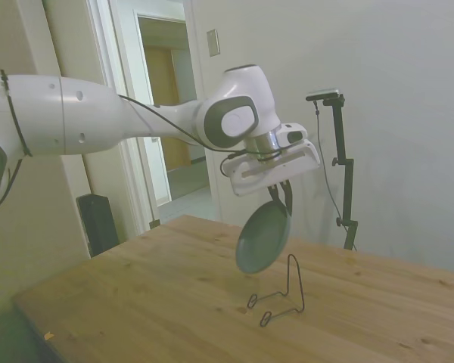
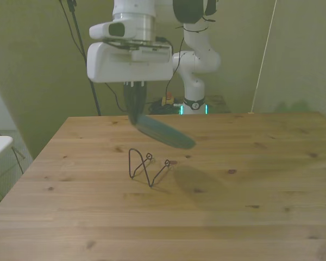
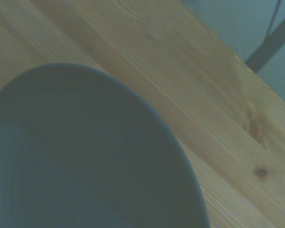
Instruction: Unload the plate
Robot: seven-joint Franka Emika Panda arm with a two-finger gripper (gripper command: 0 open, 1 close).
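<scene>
Fingers (image 1: 286,198) pinch plate (image 1: 263,237) rim, tilted above wire stand (image 1: 282,293); fingertips hidden.

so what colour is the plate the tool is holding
Plain dark grey-green plate, no pattern; clearest in the side view.

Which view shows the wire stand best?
The side view: the wire stand shows whole and unobstructed on the table, below the plate held in the gripper. The front view shows it smaller. The wrist view misses it.
</scene>
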